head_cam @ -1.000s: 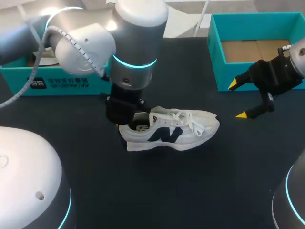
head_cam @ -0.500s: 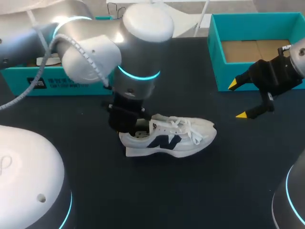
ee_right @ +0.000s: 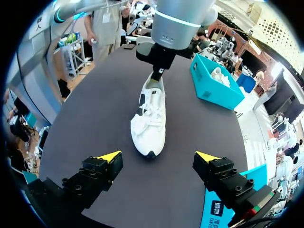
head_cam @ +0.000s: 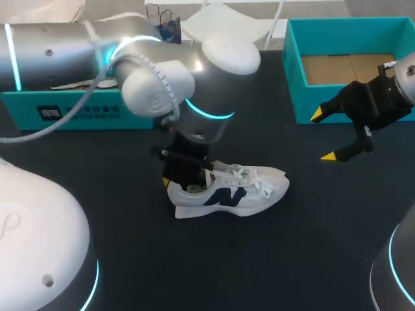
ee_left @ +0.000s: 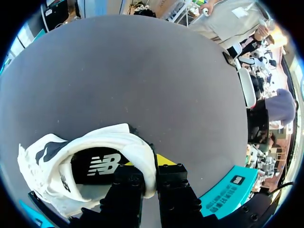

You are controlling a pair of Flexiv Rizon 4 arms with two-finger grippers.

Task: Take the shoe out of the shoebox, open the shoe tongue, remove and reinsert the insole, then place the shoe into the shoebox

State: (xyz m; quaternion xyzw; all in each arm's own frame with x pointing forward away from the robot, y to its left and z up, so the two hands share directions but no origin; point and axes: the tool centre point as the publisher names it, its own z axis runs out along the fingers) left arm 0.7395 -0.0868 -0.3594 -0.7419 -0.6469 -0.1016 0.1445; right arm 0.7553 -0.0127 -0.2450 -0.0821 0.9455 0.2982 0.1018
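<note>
The white shoe (head_cam: 228,190) stands on its sole near the middle of the dark counter (head_cam: 292,253), outside both boxes, with its toe toward the right arm's side and its heel under the left arm. The left pincer (ee_left: 151,167) is clamped narrowly on the heel collar, one finger inside the shoe's opening and one outside it. From that wrist the dark insole (ee_left: 102,165) shows lying down inside the shoe. The right pincer (head_cam: 323,135) hangs spread wide with nothing in it, just in front of the teal shoebox (head_cam: 291,78) at the counter's far right corner, well apart from the shoe. Only a brown cardboard floor shows inside that box. A second teal box (head_cam: 97,114) sits at the far left behind the left arm; from the right wrist view something white and crumpled (ee_right: 219,74) lies inside it, though I cannot tell what it is.
</note>
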